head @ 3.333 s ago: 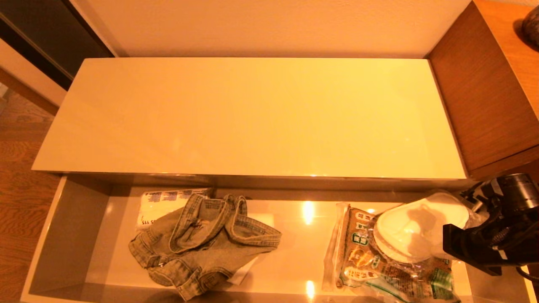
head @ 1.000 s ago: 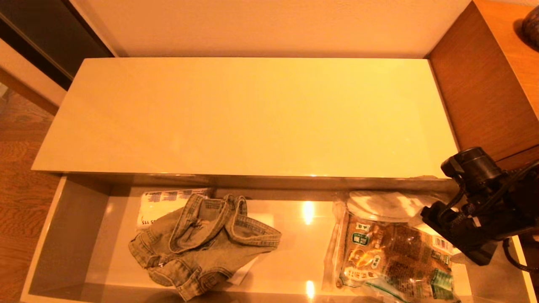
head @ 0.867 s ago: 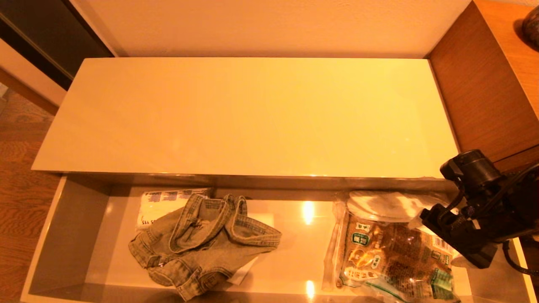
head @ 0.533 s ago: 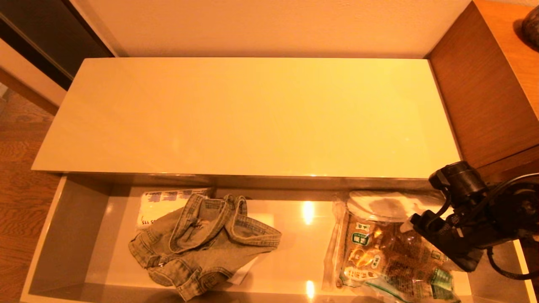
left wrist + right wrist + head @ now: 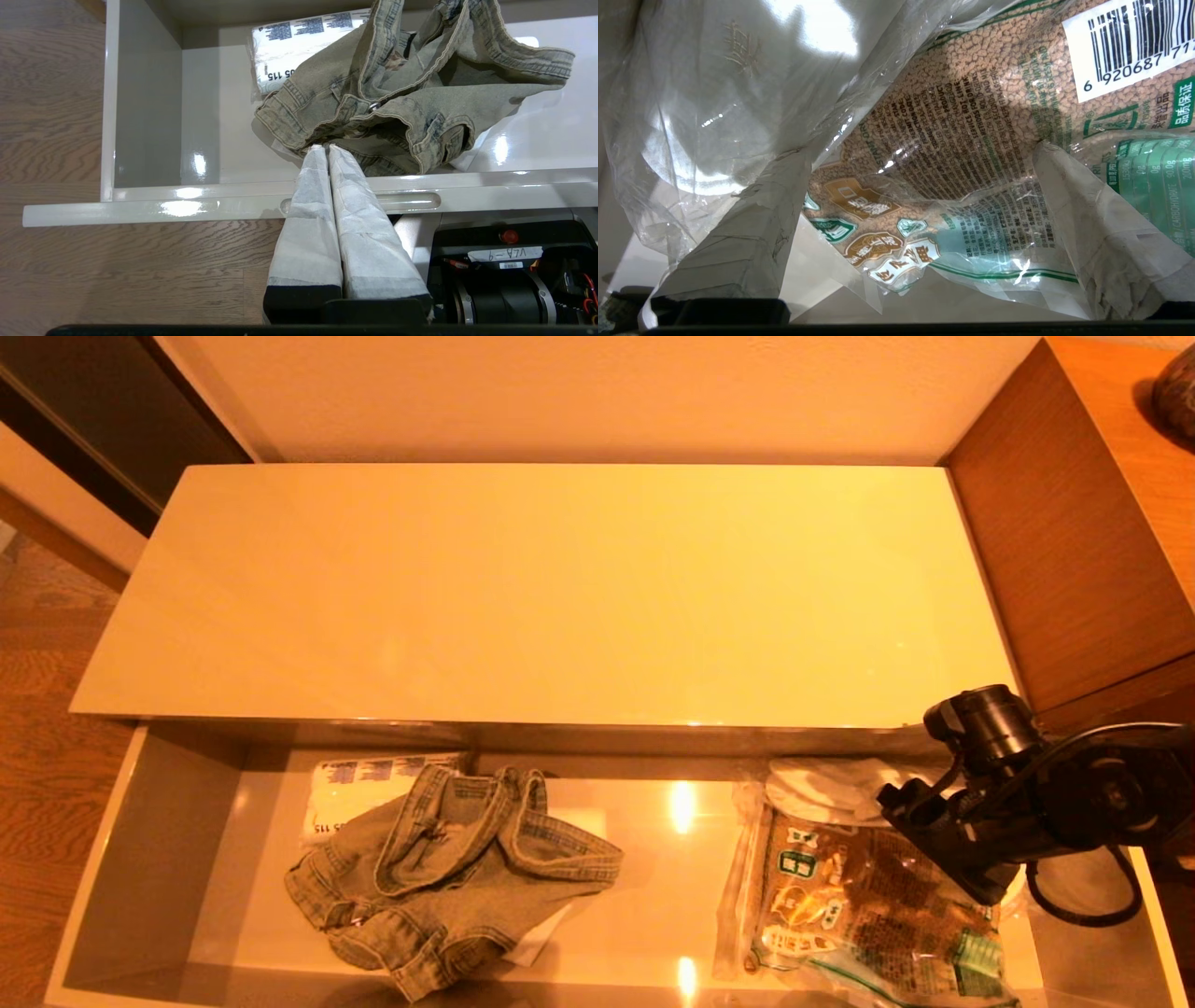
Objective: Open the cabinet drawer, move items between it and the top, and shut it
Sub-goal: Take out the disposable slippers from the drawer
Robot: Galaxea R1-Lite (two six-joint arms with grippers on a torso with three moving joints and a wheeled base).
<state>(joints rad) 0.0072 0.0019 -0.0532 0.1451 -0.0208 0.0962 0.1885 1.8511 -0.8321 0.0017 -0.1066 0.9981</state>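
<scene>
Nearest, the open drawer [image 5: 149,821] holds four things: one denim garment [image 5: 448,868], one tissue pack [image 5: 359,789] half under it, one brown food bag [image 5: 868,905], and one wrapped pair of slippers [image 5: 840,784] lying partly on that bag's far end. The right gripper [image 5: 920,196] is low over the bag with jaws spread wide, holding nothing; one finger [image 5: 752,247] sits beside the slipper wrap, the other on the bag. The slippers look light and soft, their clear film slick and crinkly, so a pinch across the sole edge through the wrap probably holds better than loose film alone. The garment is limp and heavier; a bunched seam or waistband suits it. The left gripper [image 5: 327,149] hangs outside the drawer front, fingers pressed together, empty. Farther back lies the single top [image 5: 560,597] of the cabinet [image 5: 653,739].
</scene>
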